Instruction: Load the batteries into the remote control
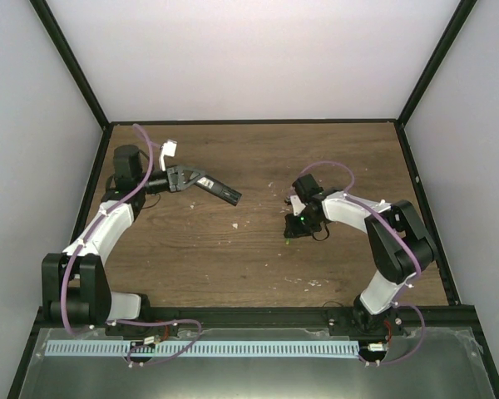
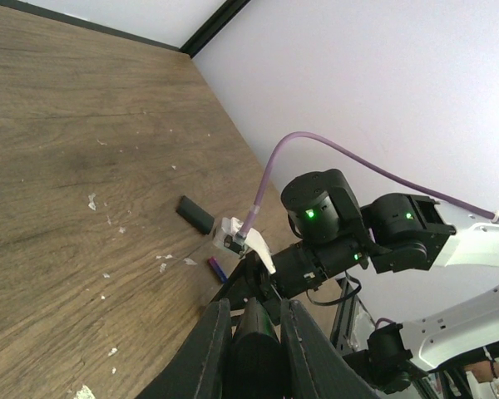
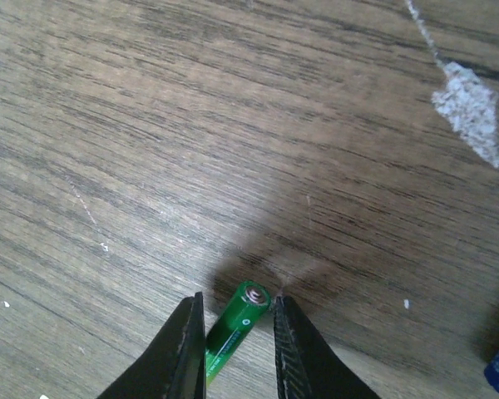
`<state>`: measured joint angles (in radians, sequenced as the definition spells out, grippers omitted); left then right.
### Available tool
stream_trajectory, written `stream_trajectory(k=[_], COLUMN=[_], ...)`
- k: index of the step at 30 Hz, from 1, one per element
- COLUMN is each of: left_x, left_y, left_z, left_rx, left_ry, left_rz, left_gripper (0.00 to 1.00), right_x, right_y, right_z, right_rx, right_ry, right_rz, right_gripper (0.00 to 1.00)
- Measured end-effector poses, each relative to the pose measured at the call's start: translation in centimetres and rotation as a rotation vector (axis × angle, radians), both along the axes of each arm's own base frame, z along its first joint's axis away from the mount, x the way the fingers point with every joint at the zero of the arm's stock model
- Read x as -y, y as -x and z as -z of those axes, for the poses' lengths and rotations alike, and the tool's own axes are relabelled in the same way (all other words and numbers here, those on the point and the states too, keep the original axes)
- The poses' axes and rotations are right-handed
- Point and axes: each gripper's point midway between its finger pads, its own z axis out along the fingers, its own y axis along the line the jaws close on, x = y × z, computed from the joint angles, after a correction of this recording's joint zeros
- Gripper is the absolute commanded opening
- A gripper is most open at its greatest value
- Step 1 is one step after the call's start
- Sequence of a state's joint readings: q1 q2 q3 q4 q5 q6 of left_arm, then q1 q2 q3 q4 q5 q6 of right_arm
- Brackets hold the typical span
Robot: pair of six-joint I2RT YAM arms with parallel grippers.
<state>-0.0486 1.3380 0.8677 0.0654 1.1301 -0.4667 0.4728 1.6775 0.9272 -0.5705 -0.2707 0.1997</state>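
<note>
Left gripper (image 1: 201, 180) is clamped on the black remote control (image 1: 222, 193), lifted above the table (image 1: 233, 266). Right gripper (image 3: 233, 328) closes on the green battery (image 3: 235, 326) near bare wood. Purple battery (image 2: 217, 268) lies close by.

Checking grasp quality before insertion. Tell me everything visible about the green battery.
The green battery is a thin, glossy cylinder with small print along its side and a metallic end cap facing the camera. It sits between the fingers of the right end effector, not yet gripped and lying on the wooden table, casting a shadow there. Its lower end is out of frame. From above it shows only as a green speck.
</note>
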Motion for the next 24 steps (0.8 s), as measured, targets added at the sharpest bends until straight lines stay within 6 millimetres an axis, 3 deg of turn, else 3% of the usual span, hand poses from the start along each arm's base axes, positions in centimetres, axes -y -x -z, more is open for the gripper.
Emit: stream_trajectory(k=[24], left_x=[0.1], left_y=[0.2], left_z=[0.9], left_rx=[-0.022], left_ry=[0.032], left_rz=[-0.008], left_gripper=[0.0], right_x=[-0.4], right_y=[-0.2], right_z=[-0.3], right_rx=[0.017], right_ry=[-0.009], right_rz=[-0.048], right_gripper=[0.01])
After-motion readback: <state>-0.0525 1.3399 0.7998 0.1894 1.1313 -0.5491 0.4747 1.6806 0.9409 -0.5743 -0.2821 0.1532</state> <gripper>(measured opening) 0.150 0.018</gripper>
